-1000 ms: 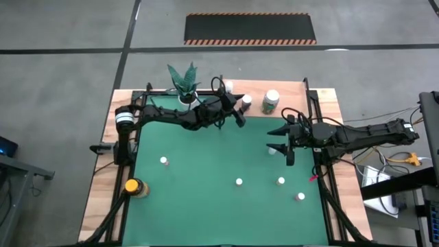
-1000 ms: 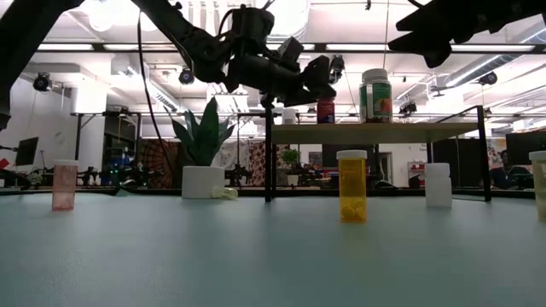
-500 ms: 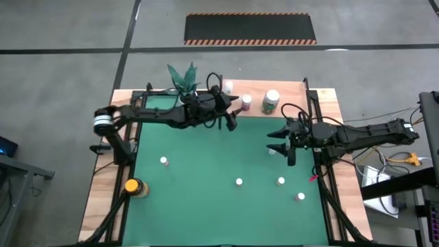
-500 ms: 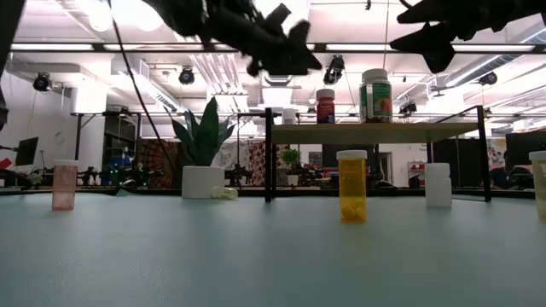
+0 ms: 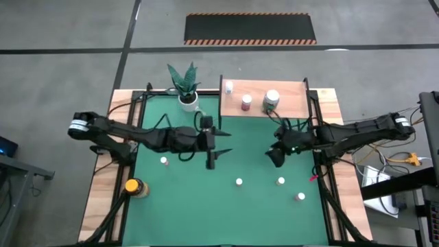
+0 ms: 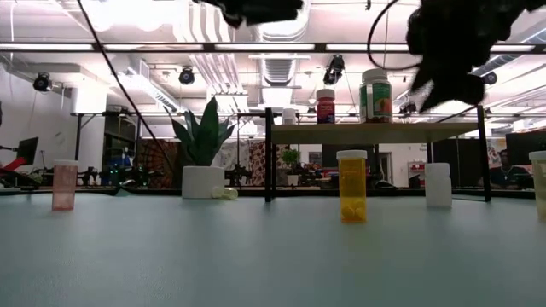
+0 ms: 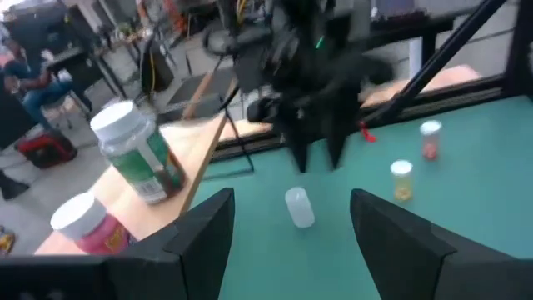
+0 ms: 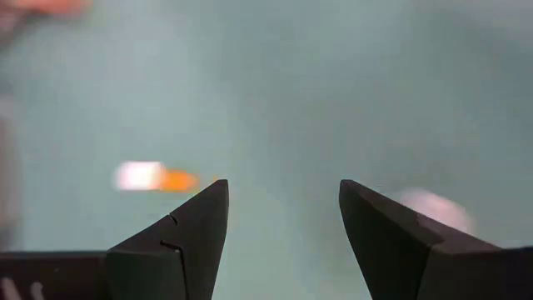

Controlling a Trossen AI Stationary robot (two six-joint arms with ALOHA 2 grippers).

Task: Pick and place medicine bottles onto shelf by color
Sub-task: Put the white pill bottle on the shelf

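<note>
The shelf [image 5: 288,108] stands at the far right of the green mat and carries three medicine bottles: a small white one [image 5: 228,86], a pink one [image 5: 246,102] and a green one [image 5: 271,99]. More bottles stand on the mat, among them a white one [image 7: 298,206], an orange one [image 6: 351,185] and an amber one with a yellow cap [image 5: 134,186]. My left gripper [image 5: 221,142] hangs open over the mat's middle, holding nothing. My right gripper [image 5: 274,154] is open and tipped down above the white bottle, clear of it.
A potted plant [image 5: 185,86] stands at the far edge, left of the shelf. A pink bottle [image 5: 164,160] stands left of the mat's middle, and others [image 5: 239,182] [image 5: 300,197] stand toward the near right. Black frame rails [image 5: 322,171] run along the mat's sides.
My left gripper has drawn back from the shelf's near left corner toward the near edge and the mat's middle, rising out of the low view. My right gripper has rolled and tipped downward over the white bottle, coming lower. No bottle has moved.
</note>
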